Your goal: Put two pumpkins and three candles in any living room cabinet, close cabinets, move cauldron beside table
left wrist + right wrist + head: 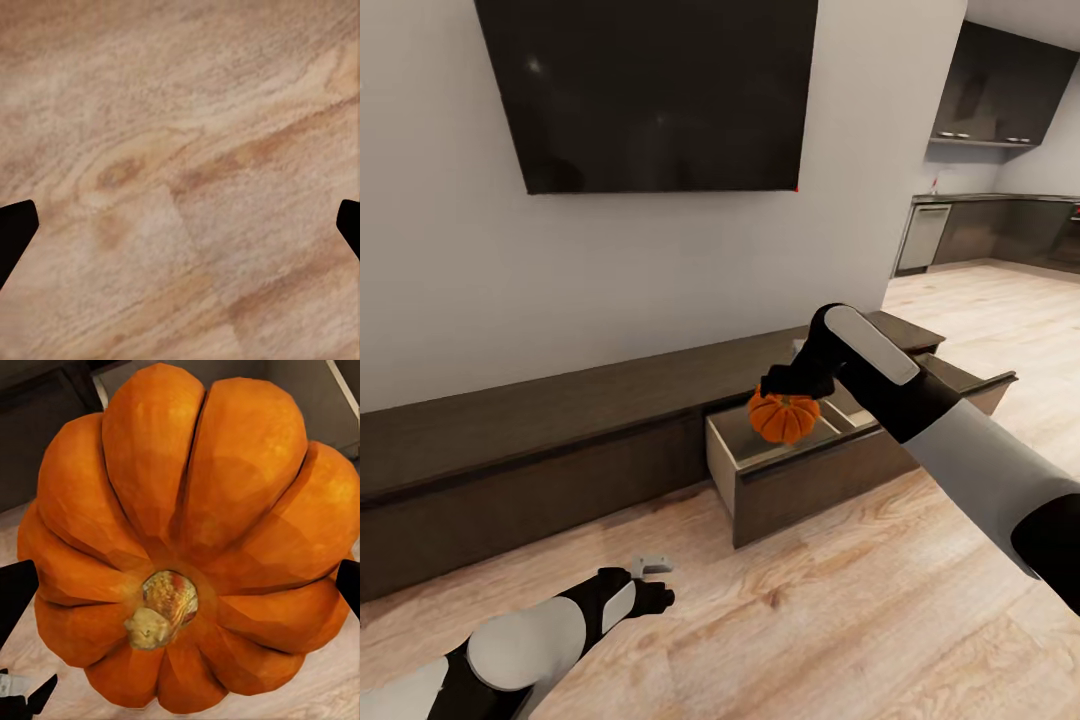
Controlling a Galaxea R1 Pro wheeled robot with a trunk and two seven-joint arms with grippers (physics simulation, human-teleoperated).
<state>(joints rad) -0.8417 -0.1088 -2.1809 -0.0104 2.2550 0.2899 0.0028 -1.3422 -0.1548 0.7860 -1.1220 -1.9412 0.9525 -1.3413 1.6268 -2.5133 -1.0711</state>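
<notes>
The right gripper (788, 392) is closed on a small orange ribbed pumpkin (785, 416), holding it just above the open drawer (800, 470) of the long, low dark-brown wood cabinet (530, 430) that runs along the pale wall beneath the wall-mounted black TV (650, 90); seen from the head, the pumpkin hangs at about two o'clock from the robot, over the near-left part of the drawer's tan interior. By my reading, this pumpkin is about to be set down but is not yet released; what else lies inside the drawer is mostly hidden behind the arm, so I cannot say how many of the other pumpkin and three candles are already stowed. Closing the drawer and moving the cauldron next to the table also appear to lie ahead. In the right wrist view the pumpkin (187, 532) shows smooth, deeply grooved lobes meeting at a short knobbly yellow-brown stem, its skin matte with soft shading. The drawer front is flat, handle-less, dark-grained wood, its inner walls paler. The left gripper (650, 580) hangs low at about seven o'clock over the light wood plank floor (860, 600), its fingertips (15, 232) spread wide with nothing between them, only swirled tan grain beneath.
</notes>
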